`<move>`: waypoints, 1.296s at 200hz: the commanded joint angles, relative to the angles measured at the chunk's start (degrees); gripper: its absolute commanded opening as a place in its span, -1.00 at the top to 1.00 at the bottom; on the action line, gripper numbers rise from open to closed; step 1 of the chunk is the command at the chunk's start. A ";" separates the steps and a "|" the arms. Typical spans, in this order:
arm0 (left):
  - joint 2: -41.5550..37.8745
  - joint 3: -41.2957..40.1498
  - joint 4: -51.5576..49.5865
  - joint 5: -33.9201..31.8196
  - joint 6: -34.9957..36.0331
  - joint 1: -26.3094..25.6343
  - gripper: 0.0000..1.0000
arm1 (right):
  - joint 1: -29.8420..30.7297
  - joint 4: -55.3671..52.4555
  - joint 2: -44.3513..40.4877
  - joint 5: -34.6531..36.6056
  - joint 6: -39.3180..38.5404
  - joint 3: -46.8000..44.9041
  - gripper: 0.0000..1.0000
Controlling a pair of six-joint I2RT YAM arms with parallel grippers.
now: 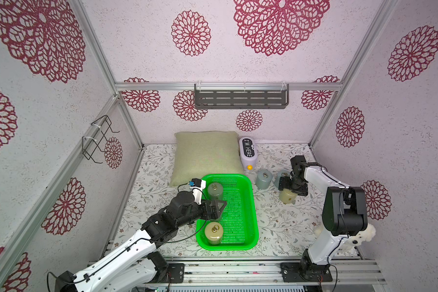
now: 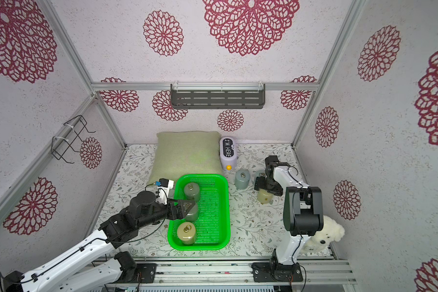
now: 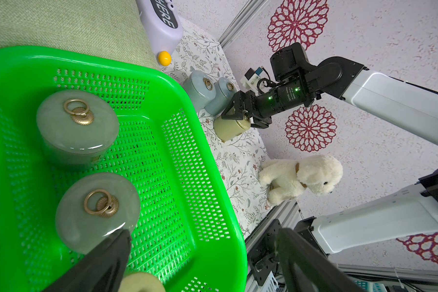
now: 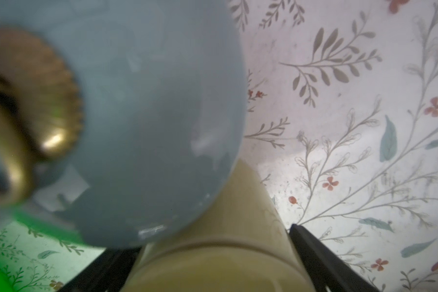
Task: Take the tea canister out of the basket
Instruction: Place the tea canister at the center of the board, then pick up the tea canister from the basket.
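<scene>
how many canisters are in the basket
3, in a row down the left side of the basket: far green canister, middle green canister, near cream canister. None seem hidden.

White links (image 1: 321, 242), black joints (image 1: 182, 202), black cables (image 1: 185, 239), seemingly green lights (image 3: 269, 97)

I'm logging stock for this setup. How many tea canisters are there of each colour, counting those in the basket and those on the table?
Jade-green canisters: 2
Cream canisters: 2
Blue-grey canisters: 2
Total: 6
</scene>
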 commanded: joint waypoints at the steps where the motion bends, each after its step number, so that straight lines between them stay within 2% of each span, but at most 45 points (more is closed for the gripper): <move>1: 0.12 -0.11 -0.56 -1.06 0.91 -0.69 -0.95 | -0.37 -0.17 -4.73 -0.37 0.90 1.05 -0.98; 71: 4.03 3.39 -4.77 -3.74 1.73 -0.69 -0.95 | 0.89 1.16 -18.48 -6.60 2.45 -2.30 -0.98; 116: 7.95 7.27 -9.20 -6.13 1.77 -0.63 -0.95 | 7.05 4.30 -28.11 -10.98 2.08 -5.94 -0.98; 148: 11.82 11.30 -14.76 -9.20 1.70 -0.69 -0.95 | 12.77 10.23 -34.82 -14.30 3.64 -11.41 -0.98; 171: 15.38 15.35 -19.83 -11.71 2.12 -0.69 -0.95 | 16.12 15.23 -39.41 -17.34 7.22 -15.80 -0.99; 216: 23.87 25.02 -30.36 -15.04 3.55 -0.35 -0.95 | 22.37 25.69 -48.15 -17.78 10.31 -25.17 -0.98; 259: 35.12 33.80 -39.30 -13.12 4.70 1.77 -0.95 | 24.97 34.86 -52.90 -20.06 9.61 -34.46 -0.99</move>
